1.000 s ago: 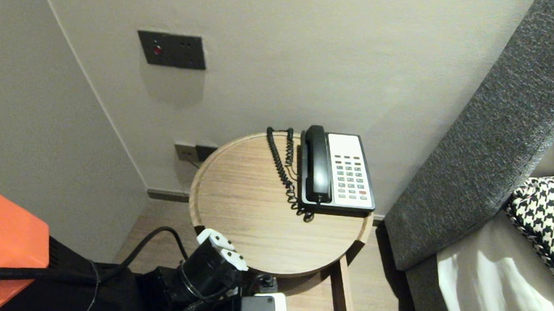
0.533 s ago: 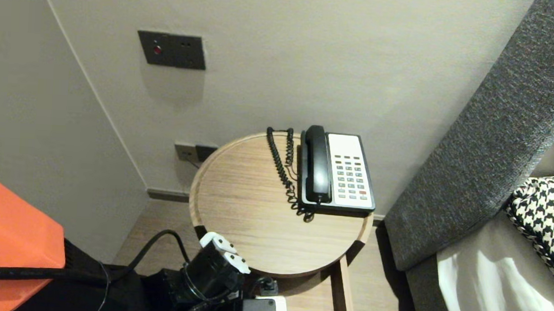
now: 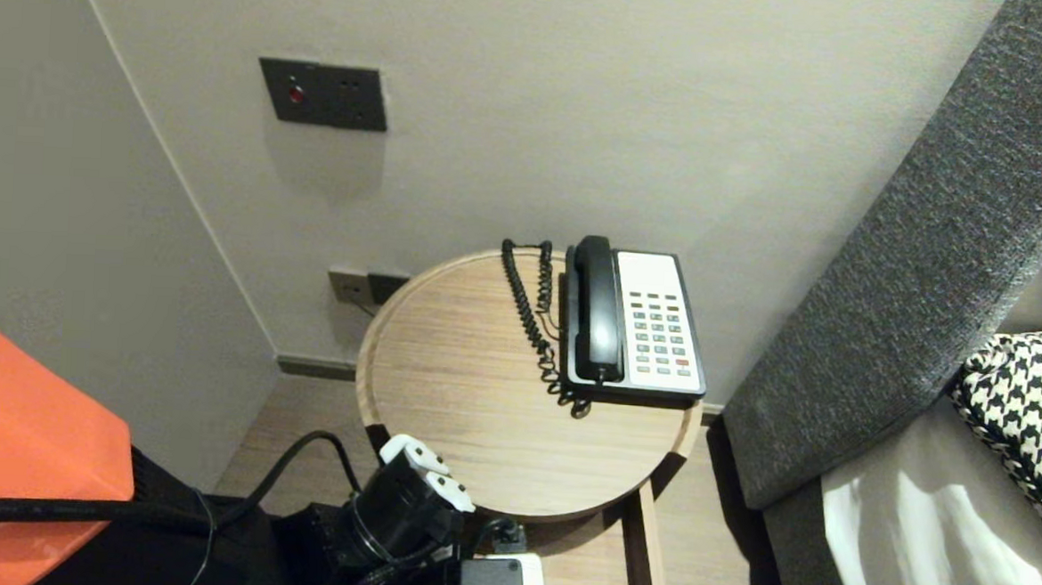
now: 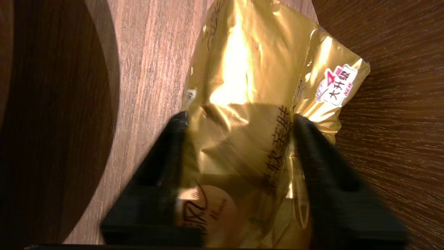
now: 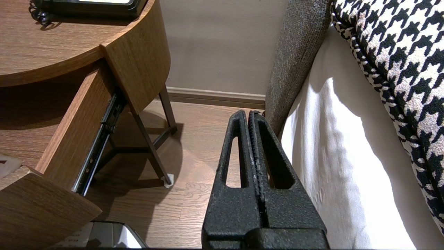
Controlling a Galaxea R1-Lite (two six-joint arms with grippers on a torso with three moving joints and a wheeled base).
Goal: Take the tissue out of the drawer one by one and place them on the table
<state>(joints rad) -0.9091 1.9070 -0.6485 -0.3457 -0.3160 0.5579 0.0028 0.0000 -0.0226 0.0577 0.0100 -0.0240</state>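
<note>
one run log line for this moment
left gripper: clamped on gold packet, on wood surface | right gripper: shut, parked beside bed | phone: on round table

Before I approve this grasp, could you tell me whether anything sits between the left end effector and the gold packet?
Nothing visible does: in the left wrist view the gold packet lies on the wood surface, right between the fingers of the left end effector, which press against both its sides.

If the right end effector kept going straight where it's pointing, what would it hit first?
The shut right end effector would probably meet the wood floor beside the bed's grey headboard; depth is unclear.
</note>
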